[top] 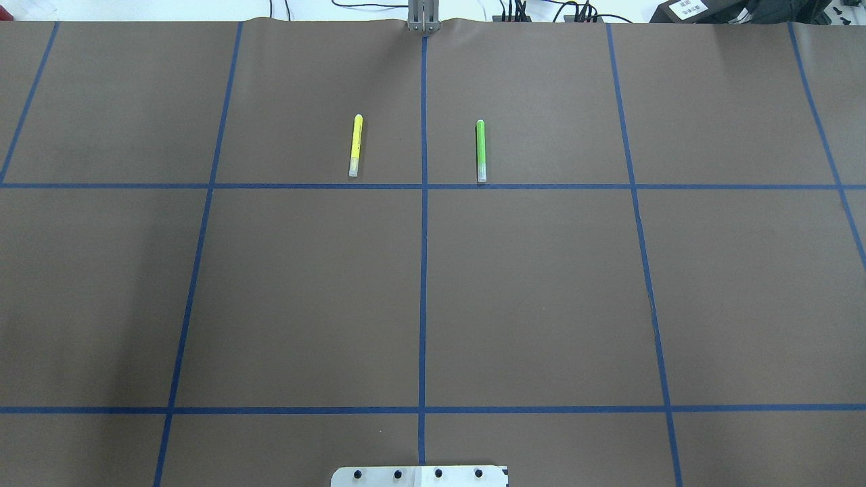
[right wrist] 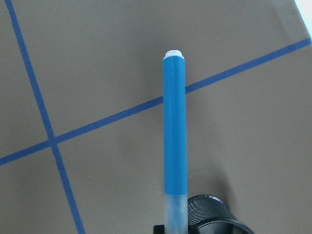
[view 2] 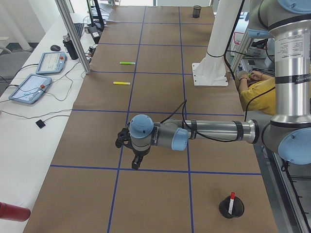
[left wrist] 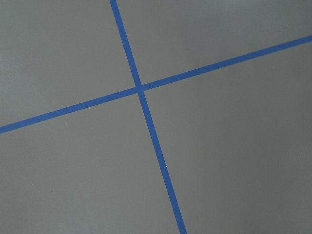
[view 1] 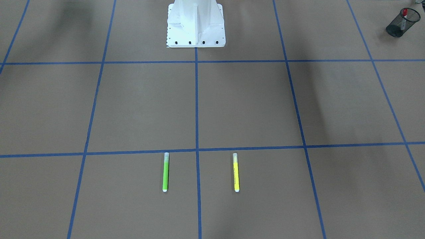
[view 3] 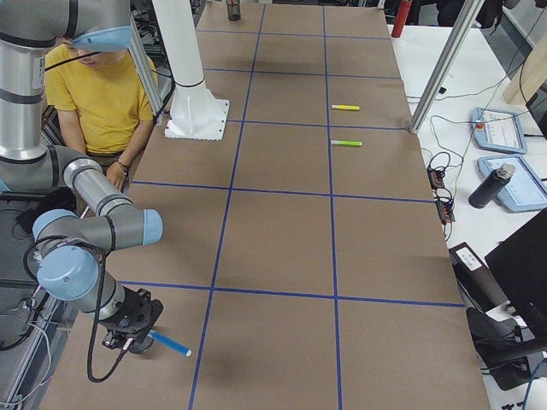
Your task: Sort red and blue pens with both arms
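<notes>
Your right gripper (view 3: 130, 331) is pinching the blue pen (right wrist: 175, 131) by its clear-capped end. The blue barrel and white end are sticking out ahead of the right wrist camera, over a blue tape line (right wrist: 52, 142). The rim of a black mesh cup (right wrist: 214, 217) is showing just beside the capped end. From the right-end camera you are seeing the right arm (view 3: 94, 222) folding down at the near corner of the tabletop (view 3: 273, 239), with the pen angling out of the gripper low over the brown paper.

The red pen (view 1: 404, 14) is standing cap up in a second mesh cup (view 1: 400, 25), at the tabletop corner on the robot's left.

Your left arm (view 2: 214, 131) is stretching level over the tabletop, and the left gripper (view 2: 137, 161) is pointing down above a tape line, well apart from that second cup. It is appearing only in the side camera, so you cannot tell whether it is spread or pressed together. The left wrist camera is looking down at a tape crossing.

The green marker (top: 481, 151) and the yellow marker (top: 355, 145) are lying parallel on the far side, one on each side of the centre tape line, with the yellow one on the robot's left. A person in a yellow shirt (view 3: 102, 94) is sitting near the robot's white base (view 3: 192, 85).
</notes>
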Motion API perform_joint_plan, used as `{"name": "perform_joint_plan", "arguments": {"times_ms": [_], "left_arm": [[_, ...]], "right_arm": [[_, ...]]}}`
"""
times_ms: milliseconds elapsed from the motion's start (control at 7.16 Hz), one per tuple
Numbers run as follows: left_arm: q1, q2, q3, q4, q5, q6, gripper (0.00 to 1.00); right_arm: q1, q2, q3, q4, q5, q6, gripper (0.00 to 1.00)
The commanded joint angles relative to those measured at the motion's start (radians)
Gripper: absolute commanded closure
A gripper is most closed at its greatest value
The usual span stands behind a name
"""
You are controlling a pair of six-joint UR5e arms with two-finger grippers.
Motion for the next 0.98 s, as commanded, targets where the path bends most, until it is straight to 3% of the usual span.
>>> {"name": "perform_joint_plan", "arguments": {"times_ms": [0,558,838], "left_arm": [[0.007,-0.001,0.0,-0.012,0.0,-0.002,0.0],[0.007,-0.001,-0.002,-0.021,0.0,0.0,0.0],[0.008,-0.001,-0.002,-0.033,0.0,-0.002,0.0]], "right_arm": [[0.167,0.119,-0.007,-0.315,-0.073,-0.091,1.0],[0.181,0.113,-0.002,-0.719,0.041,-0.071,1.0],[0.181,0.111,-0.013,-0.857,0.09,0.025,1.0]]}}
